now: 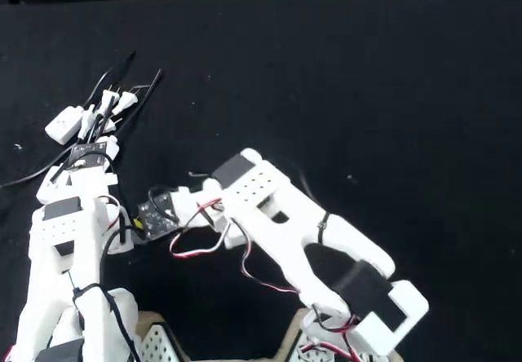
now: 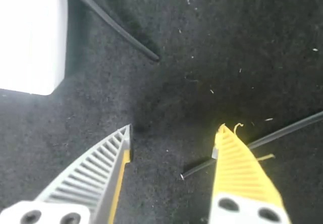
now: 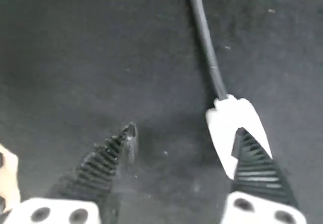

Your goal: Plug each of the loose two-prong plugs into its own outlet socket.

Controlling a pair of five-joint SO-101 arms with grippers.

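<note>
Two white robot arms, the left arm (image 1: pixel 61 240) and the right arm (image 1: pixel 277 207), lean over the left side of a black cloth-covered tabletop (image 1: pixel 367 93).

Near the tabletop's left edge lies a tangle of small white plastic plugs (image 1: pixel 110 105) and thin black cords (image 1: pixel 143 93). It holds at least three white pieces, though the exact count cannot be told. One white rectangular plastic block (image 1: pixel 64 124) lies at the side of the tangle nearest that edge. The tangle lies well apart from the far and right edges, with a broad run of black cloth between.

The left pincer (image 2: pixel 174 130) has one grey finger and one yellow, and its tips stand apart with bare cloth between them. The white block lies near the grey finger. Two black cords cross the cloth here, one passing under the yellow tip.

The right pincer (image 3: pixel 184 133), with two black ribbed fingers, is likewise spread apart. A white tapered plastic plug (image 3: pixel 227 115) lies on the cloth at the tip of one finger, which overlaps it — unclamped. Its round black cord (image 3: pixel 204 42) runs straight away from the pincer, and its prongs are hidden.
</note>
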